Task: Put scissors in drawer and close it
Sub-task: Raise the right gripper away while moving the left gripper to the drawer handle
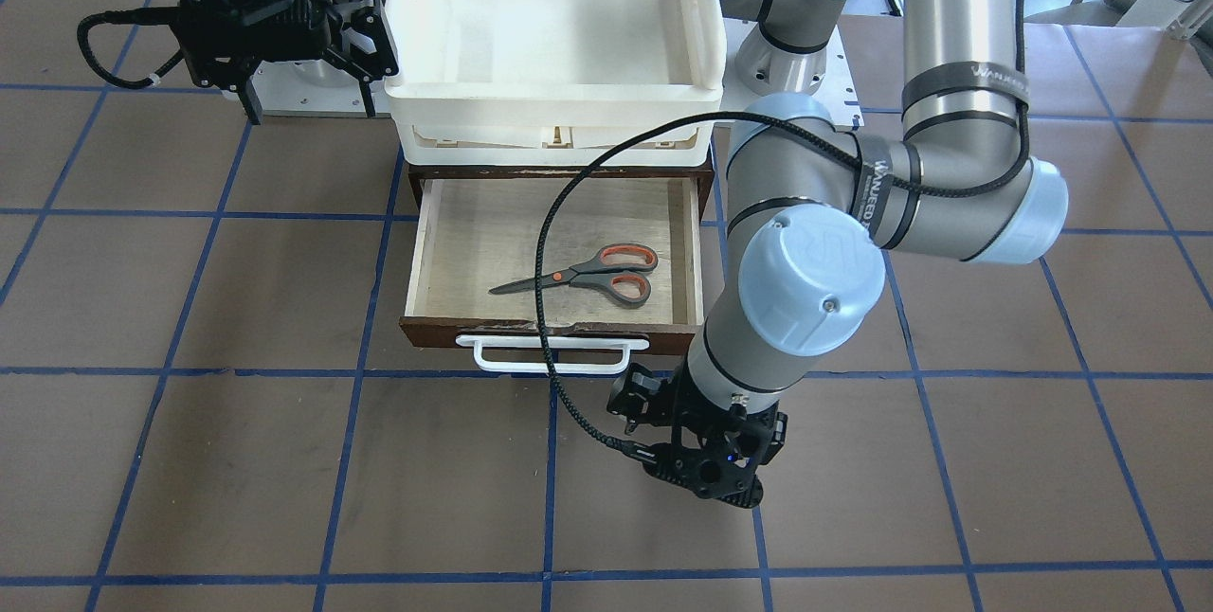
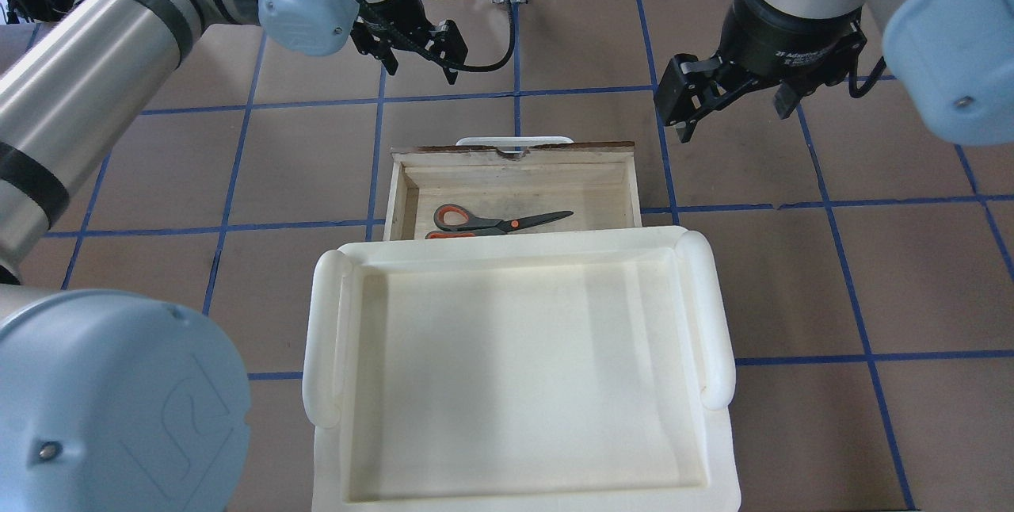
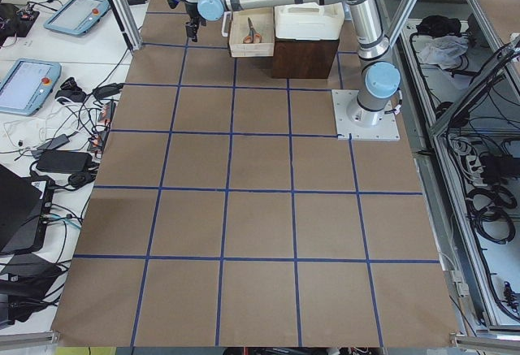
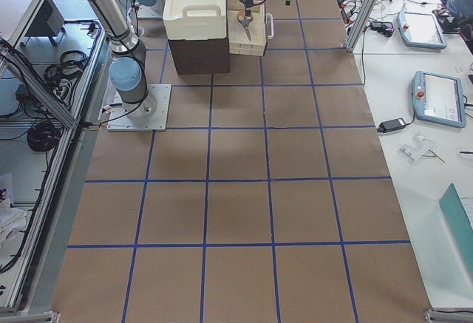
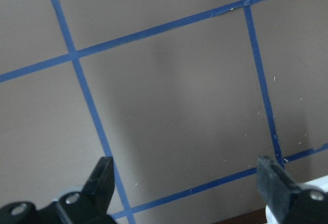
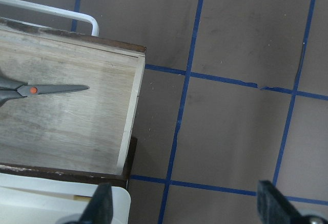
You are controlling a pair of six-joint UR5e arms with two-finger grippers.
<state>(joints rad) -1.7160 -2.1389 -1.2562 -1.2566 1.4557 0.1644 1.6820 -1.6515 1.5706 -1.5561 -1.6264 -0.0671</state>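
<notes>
In the overhead view the scissors (image 2: 495,221) lie flat on the floor of the drawer (image 2: 515,159), which stands pulled out at mid-frame. By my reading the placing is done and only the closing is left. The left gripper (image 2: 420,56) hangs in the upper left-centre, just past the white bar handle (image 2: 515,139), fingers spread and empty. The right gripper (image 2: 733,112), in the upper right, is also spread and holds nothing. A cream plastic tray (image 2: 321,353) with rounded, moulded rims fills the lower half.

The front-facing view shows the dark brown, scuffed wooden front and the pale, grainy plywood interior. The scissors rest right of centre, with grey handles, orange-red loop linings and slim dark blades pointing to frame left. The left gripper sits low at centre, near the handle's right end. The next move probably calls for pressing flat against the front or handle and pushing straight in, so that the drawer does not skew.

In both side views everything is small at the top of the frame. The scissors show inside the drawer, but finger state cannot be told there.

The left wrist view has matte brown table (image 5: 179,106) crossed by blue tape, with the two dark fingertips (image 5: 105,175) far apart at the bottom.

The right wrist view shows the drawer's corner at left and a blade tip on worn plywood. Its fingers (image 6: 102,203) are wide apart over bare table.
</notes>
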